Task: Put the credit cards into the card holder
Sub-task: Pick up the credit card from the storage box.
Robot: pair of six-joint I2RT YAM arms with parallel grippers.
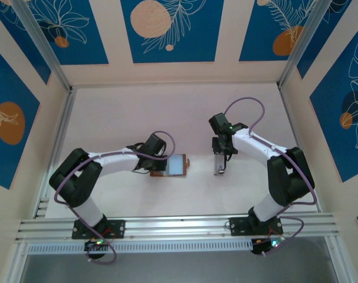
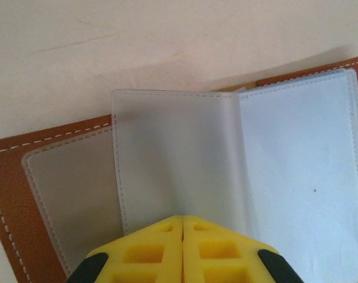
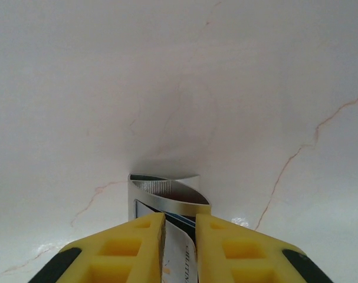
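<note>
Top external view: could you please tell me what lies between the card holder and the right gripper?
Nothing: in the top view, bare table separates the open card holder from the right gripper.

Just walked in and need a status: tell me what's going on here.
The left end effector is shut on a clear sleeve of the open wallet, pressing on its middle. The right end effector is part open around a card in a silvery metal holder, over the table to the wallet's right. The visible pockets look empty.
</note>
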